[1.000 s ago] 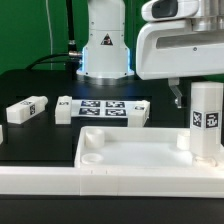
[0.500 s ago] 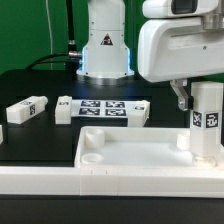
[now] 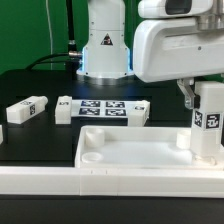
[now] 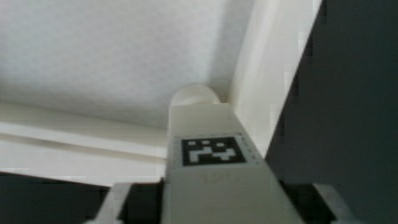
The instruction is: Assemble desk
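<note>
Nearest my remote camera ran the long white rail (image 3: 60, 185). The desk's tabletop (image 3: 140, 150) lay close against it, apparently so the rail could brace the tray against sideways push. The tabletop rested with its raised rim and corner sockets facing up, which I took to be the reason legs could be set in from above. At the corner on the exterior view's right one leg (image 3: 208, 125) stood upright in the tray, with its black-and-white tag turned toward the camera. The gripper (image 3: 200, 95) hung over the top of that leg. In the wrist view the tagged leg ran straight up the middle between the two fingers (image 4: 121, 203), and the jaws stood narrow on either side of it. The pads pressed the plastic. By my reading, the straddle was set for seating or turning the leg in its socket. Behind the tray the marker board (image 3: 103, 108) lay flat on the black table (image 3: 40, 85). A loose leg (image 3: 25, 110) lay on its side, well apart, toward the exterior view's left, seemingly waiting its turn. Farthest back, the arm's base (image 3: 105, 45) rose before a green backdrop.
</note>
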You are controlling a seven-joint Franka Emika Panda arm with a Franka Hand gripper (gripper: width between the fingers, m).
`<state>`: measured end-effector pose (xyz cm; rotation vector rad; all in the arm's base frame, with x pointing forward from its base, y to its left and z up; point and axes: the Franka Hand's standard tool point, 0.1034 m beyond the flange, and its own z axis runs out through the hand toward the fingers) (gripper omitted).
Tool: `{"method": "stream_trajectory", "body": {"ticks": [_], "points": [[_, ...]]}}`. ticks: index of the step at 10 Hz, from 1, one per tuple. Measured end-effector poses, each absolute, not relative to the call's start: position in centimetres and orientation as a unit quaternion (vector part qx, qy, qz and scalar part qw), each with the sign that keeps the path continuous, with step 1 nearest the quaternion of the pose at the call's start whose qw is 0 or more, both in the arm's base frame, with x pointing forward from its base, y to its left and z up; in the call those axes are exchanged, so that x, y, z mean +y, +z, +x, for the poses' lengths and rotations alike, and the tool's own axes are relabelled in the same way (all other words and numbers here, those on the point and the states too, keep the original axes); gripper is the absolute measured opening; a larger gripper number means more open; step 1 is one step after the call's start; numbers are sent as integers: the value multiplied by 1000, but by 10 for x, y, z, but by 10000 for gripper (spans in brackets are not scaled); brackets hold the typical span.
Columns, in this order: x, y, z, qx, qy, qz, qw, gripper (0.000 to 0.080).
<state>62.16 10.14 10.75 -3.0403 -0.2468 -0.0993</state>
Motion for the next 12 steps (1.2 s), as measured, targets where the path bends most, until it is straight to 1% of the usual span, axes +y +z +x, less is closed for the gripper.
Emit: {"method": "stream_trajectory", "body": {"ticks": [1, 3, 5, 9, 11, 12], "points": [[100, 107, 622, -58, -31, -996, 51, 298], [101, 107, 622, 60, -24, -996, 64, 296], [102, 107, 622, 165, -20, -983, 72, 296], [106, 106, 621, 343, -6, -936, 78, 297], [106, 106, 621, 420, 8, -903, 92, 297], [106, 106, 621, 449, 12, -888, 96, 297]]}}
